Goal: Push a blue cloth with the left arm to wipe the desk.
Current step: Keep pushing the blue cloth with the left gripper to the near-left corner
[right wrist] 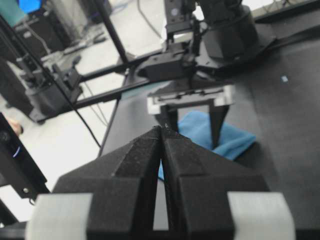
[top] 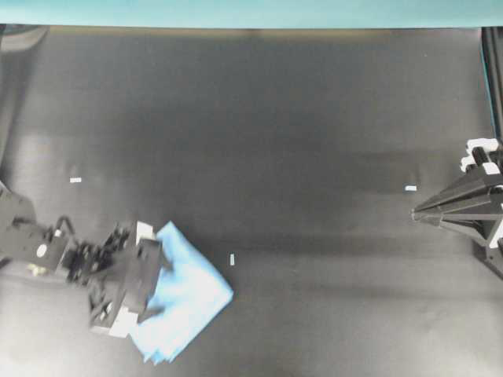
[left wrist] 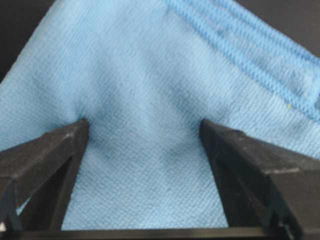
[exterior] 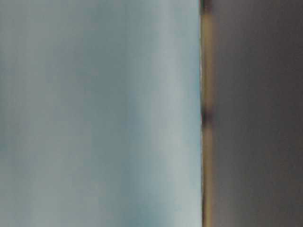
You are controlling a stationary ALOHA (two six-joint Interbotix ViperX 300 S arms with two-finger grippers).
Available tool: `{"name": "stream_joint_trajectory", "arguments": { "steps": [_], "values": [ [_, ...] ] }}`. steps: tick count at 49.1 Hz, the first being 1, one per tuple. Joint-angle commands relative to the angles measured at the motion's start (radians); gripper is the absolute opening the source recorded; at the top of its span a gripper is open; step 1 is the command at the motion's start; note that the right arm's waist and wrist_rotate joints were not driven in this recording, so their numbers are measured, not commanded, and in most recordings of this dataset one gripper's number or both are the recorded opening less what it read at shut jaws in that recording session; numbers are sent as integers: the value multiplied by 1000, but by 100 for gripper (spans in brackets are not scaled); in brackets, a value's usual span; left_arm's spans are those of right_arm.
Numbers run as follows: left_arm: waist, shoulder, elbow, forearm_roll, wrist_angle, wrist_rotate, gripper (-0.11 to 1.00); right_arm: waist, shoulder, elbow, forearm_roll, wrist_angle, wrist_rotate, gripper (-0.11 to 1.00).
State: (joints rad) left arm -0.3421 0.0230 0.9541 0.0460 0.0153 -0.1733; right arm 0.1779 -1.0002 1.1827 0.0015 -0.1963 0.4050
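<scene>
Pressing down on the cloth is what your left arm [top: 47,251], the black jointed one with exposed cables at about eight o'clock in the overhead view, looks to be doing, so I judge you are in the wiping step itself and not the approach. Its black gripper with white patches [top: 153,284] stands with its jaws spread wide; the left wrist view shows the two dark fingers [left wrist: 55,155] planted well apart on the fabric, with cloth puckered up between them. Nothing is pinched: the jaws straddle the cloth and bear on it, they do not clamp it.

The light blue, soft, folded square cloth [top: 189,294] lies on the large, flat, matte black desk [top: 275,118] at about seven o'clock in the overhead view. The gripper covers its left edge, and most of the cloth spreads out toward four o'clock from the fingertips. Its stitched, layered hem [left wrist: 240,40] runs across the top right of the wrist view.

Next, to my mind, you want a steady sweep with the fingers kept down, so the cloth slides with them and does not bunch or slip out from under.

Far over at three o'clock, the matching black right gripper with the wedge-shaped profile [top: 416,214] hangs well apart from the cloth, its two fingers [right wrist: 145,165] pressed together on nothing.
</scene>
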Motion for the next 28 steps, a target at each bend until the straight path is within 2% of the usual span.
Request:
{"name": "stream_joint_trajectory", "arguments": {
  "steps": [1, 13, 28],
  "values": [
    [-81, 14, 18, -3, 15, -17, 88, 0, 5, -8, 2, -5, 0, 0],
    [-147, 9, 25, -3, 17, -15, 88, 0, 5, -8, 2, -8, 0, 0],
    [-143, -32, 3, -3, 26, 8, 87, 0, 5, -8, 2, -9, 0, 0]
  ]
}}
